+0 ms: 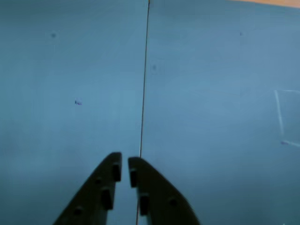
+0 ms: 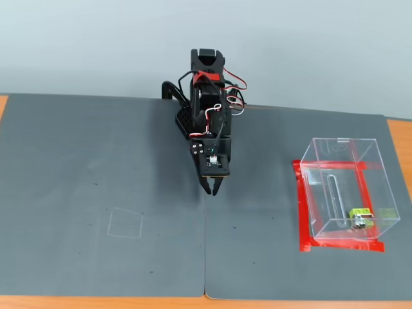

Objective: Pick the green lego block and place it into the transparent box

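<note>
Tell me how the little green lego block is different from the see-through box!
The green lego block is tiny and the transparent box is much bigger. The block is solid lime green, so you cannot see through it, while the box has clear walls with red tape around its base. The block sits inside, near the box's front corner in the fixed view; the box stands on the grey mat. Both sit far from the gripper.

A plain, pale grey wall (image 2: 96, 45) is seen at the far side of the fixed view. A wooden table (image 2: 399, 138) is covered almost wholly by two dark grey mats (image 2: 77, 161), laid side by side and joined along a straight seam (image 2: 205, 257) running from near to far. Bare orange wood is left showing at the left, right and near edges. A faint square outline (image 2: 125, 223) is marked on the left mat. Even, soft light is cast over everything.
</note>
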You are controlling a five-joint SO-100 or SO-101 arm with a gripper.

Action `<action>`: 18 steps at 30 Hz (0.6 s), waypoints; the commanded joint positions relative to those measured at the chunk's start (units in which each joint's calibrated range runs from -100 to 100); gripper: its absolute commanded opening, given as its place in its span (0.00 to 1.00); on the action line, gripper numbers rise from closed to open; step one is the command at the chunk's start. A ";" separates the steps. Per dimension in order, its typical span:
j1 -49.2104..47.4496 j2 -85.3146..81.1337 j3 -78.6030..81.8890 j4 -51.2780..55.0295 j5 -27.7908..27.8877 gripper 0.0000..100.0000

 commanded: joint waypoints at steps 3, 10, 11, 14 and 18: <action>-0.03 -0.77 0.45 0.91 -0.20 0.02; 0.04 -0.77 0.45 0.91 -1.14 0.02; -0.18 -0.77 0.45 0.91 -0.93 0.02; 0.12 -0.77 0.45 1.00 -1.24 0.02; 0.19 -0.68 0.36 0.91 -1.29 0.02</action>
